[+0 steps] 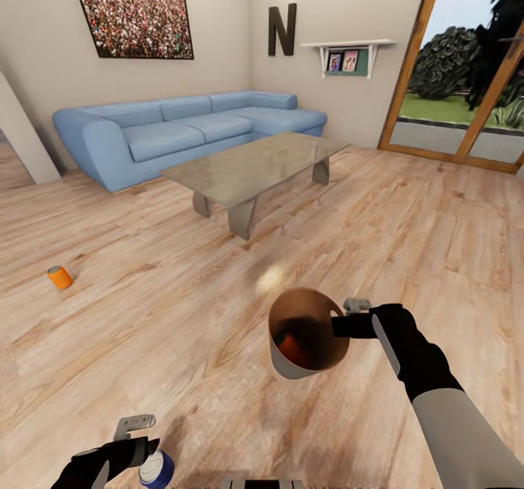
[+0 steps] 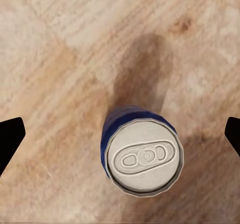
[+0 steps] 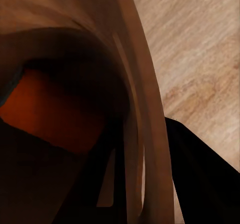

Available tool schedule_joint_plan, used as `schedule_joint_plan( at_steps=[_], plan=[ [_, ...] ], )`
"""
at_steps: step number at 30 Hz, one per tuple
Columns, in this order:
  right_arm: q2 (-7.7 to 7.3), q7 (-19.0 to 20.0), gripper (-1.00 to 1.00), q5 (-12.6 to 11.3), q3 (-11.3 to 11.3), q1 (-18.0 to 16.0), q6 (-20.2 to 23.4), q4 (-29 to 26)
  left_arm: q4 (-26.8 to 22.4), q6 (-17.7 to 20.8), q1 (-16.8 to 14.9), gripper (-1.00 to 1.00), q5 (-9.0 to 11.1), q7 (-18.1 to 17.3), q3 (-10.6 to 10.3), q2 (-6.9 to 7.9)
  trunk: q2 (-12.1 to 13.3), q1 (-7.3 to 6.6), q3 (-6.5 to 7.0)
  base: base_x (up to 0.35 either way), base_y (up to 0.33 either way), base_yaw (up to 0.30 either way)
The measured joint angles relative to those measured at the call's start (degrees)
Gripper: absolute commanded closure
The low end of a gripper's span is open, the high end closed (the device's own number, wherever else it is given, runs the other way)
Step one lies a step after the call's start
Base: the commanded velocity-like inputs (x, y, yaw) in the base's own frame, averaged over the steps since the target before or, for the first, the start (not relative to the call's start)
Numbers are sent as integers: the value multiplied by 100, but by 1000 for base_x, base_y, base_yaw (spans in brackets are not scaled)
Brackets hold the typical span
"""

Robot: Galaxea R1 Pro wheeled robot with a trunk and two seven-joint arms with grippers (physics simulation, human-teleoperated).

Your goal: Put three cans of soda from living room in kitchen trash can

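Observation:
A dark blue soda can (image 1: 156,468) with a silver top stands upright on the wood floor at the bottom left. My left gripper (image 1: 138,436) hovers just above it, open, its fingertips wide on either side of the blue can (image 2: 142,156). My right gripper (image 1: 348,316) is shut on the rim of the trash can (image 1: 291,364) and holds it tilted above the floor. Inside its copper-brown wall (image 3: 145,84) lies an orange soda can (image 3: 55,109), also visible from above (image 1: 292,345). Another orange can (image 1: 60,277) stands upright on the floor at the left.
This is the living room. A glass coffee table (image 1: 255,165) stands ahead, with the light-blue corner sofa (image 1: 182,129) behind it. Glass garden doors (image 1: 466,74) are at the right, and a wall edge (image 1: 25,140) at the far left. Wood floor lies between me and the table.

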Motion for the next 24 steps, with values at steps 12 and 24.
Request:
schedule_joint_plan(
  at_steps=[12,24],
  plan=[
    [13,-2,100,26,5,10,-5,-1,-3,-77,0,-100,1,283,7,-11,-12,23,-200,0,0,0],
    [26,-3,100,68,9,13,-12,0,-7,-95,0,-100,1,269,1,-51,-12,23,-200,0,-118,0]
  ],
)
